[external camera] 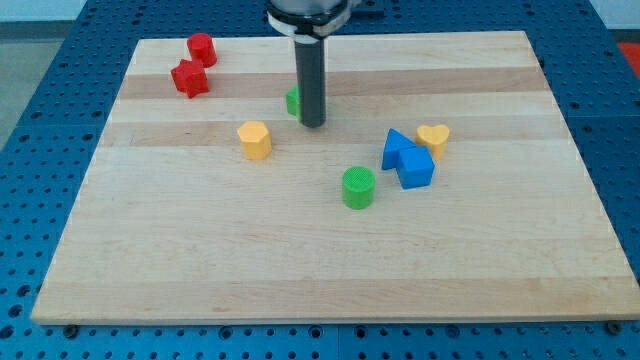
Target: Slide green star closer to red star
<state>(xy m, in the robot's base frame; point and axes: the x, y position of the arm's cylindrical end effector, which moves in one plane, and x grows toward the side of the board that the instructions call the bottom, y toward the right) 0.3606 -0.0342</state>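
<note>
The green star (292, 101) sits near the view's top centre of the wooden board (200, 250), mostly hidden behind the rod, with only its left edge showing. My tip (313, 125) rests on the board right against the green star's right side. The red star (189, 78) lies at the view's upper left, well to the left of the green star and slightly higher in the view.
A second red block (201, 48) sits just above the red star. A yellow block (254, 139) lies below and left of the tip. A green cylinder (358, 187), blue triangle (397, 148), blue cube (416, 168) and yellow heart (433, 137) sit at the right.
</note>
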